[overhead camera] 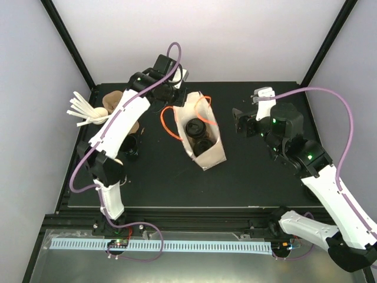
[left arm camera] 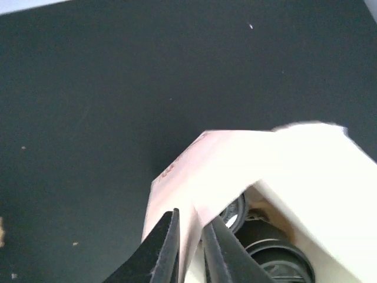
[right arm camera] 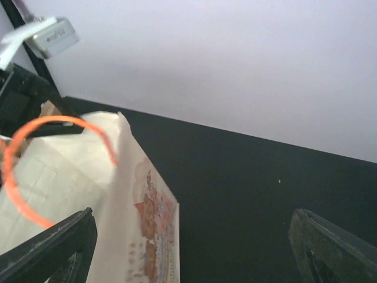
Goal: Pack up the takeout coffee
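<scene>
We see the bag (overhead camera: 211, 157) standing open mid-mat (overhead camera: 259, 183), its mouth facing up; two lidded cups (overhead camera: 195, 127) sit inside it, one toward 12 o'clock and the other (overhead camera: 204, 145) just beside it toward 6 o'clock. In the left wrist view the same lids (left arm camera: 277, 259) show low inside the bag (left arm camera: 235, 159); we cannot read any lettering there.

The left gripper (overhead camera: 177, 91) is at the bag's 11 o'clock corner; up close its fingers (left arm camera: 166, 247) are pressed almost together, pinching the bag's top edge between them, one finger outside the wall and one inside.

The right gripper (overhead camera: 238, 124) sits at the bag's 3 o'clock, apart from it; its fingers (right arm camera: 56, 250) are spread wide and we see nothing between them but mat and the bag's printed side (right arm camera: 150, 218). An orange handle (right arm camera: 56, 120) arches over the bag's rim in that view.

At the mat's 9 o'clock side another black cup (overhead camera: 132, 147) stands beside the left arm; we cannot tell whether it is lidded. Toward 10 o'clock lie white stirrers (overhead camera: 82, 109), fanned out past the mat's edge, beside brown carriers (overhead camera: 113, 99).
</scene>
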